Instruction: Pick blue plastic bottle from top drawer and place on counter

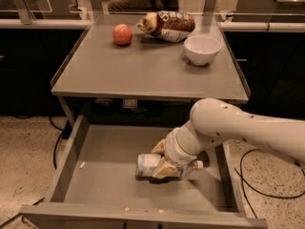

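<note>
The lift is the step in hand. The gripper (162,158) is down in the drawer (71,161), its tan fingers clamped on either side of the bottle (146,163). The bottle is held on its side just off the drawer floor, cap poking out beneath the wrist. The arm (224,125) reaches in over the drawer's side wall, wrist bent down. Next, I'd say, it needs to keep rising straight up, clear of the walls. Then comes a carry up and back to the counter (143,70) above the gripper.

Rounded cream arm (224,123), tan-fingered end effector (161,159) inside top drawer (107,182).
</note>
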You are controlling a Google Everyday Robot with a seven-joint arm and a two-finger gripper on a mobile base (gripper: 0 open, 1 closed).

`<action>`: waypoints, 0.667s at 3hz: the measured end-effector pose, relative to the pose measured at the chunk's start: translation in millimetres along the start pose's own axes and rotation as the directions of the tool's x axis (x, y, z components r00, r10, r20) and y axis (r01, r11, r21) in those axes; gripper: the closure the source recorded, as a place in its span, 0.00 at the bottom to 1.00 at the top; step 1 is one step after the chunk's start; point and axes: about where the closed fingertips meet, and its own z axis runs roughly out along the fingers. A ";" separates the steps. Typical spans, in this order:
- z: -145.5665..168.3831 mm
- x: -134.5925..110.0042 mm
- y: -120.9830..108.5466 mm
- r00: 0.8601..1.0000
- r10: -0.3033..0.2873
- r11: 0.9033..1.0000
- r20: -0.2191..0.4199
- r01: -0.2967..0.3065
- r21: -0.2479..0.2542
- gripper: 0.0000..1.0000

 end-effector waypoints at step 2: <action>-25.0 -20.8 -20.1 0.999 -0.039 0.999 0.014 0.039 -0.016 1.00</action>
